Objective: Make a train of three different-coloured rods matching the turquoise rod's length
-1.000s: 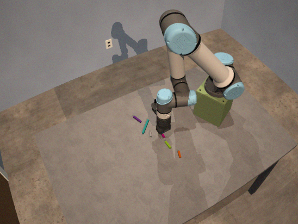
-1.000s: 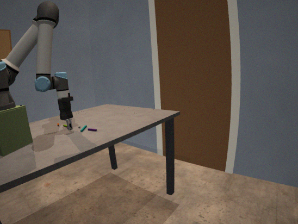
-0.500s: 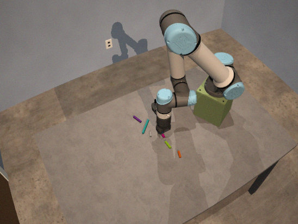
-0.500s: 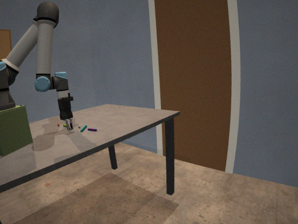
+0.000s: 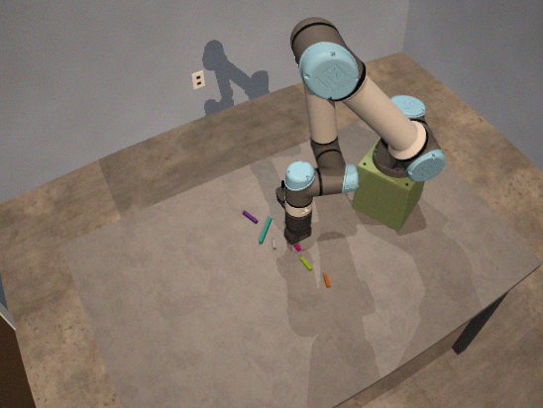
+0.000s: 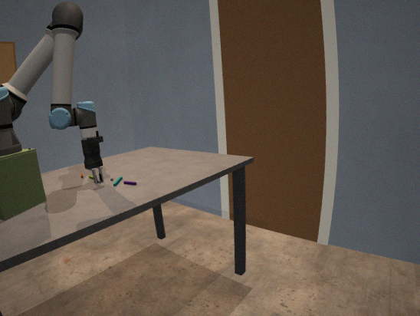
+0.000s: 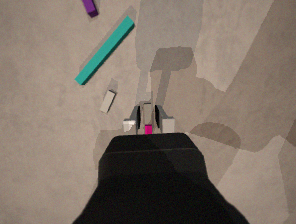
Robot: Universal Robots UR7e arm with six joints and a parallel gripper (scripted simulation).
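The gripper (image 7: 148, 118) is right down at the table (image 5: 198, 317), pointing straight at the surface, and its fingers stand apart with a clear gap on either side of a grey rod, with the magenta rod (image 7: 148, 129) just at its end. That grey rod lies flat between them and nothing is clamped. From the top view, the magenta rod (image 5: 297, 247) peeks out just at the foot of the gripper (image 5: 295, 241).

Out ahead in the wrist view, the turquoise rod (image 7: 105, 50) lies on a diagonal, the longest piece on the table, and just beside its near end sits another short grey rod (image 7: 108, 101), close to it but not touching. Up at the top edge of that view the purple rod (image 7: 90, 7) is only partly in frame.

From above, the layout opens up: the purple rod (image 5: 250, 217) lies to the left of the turquoise rod (image 5: 265, 230), apart from it, with that other grey rod (image 5: 274, 244) just below the turquoise one's lower end. On the other side of the gripper, the lime rod (image 5: 306, 262) lies close to the magenta one, roughly following on from it with a small gap between them, and the orange rod (image 5: 326, 280) comes further along, again apart and turned at a slightly different angle.

The side view has the gripper (image 6: 98, 179) low among the rods, near the table's far left part
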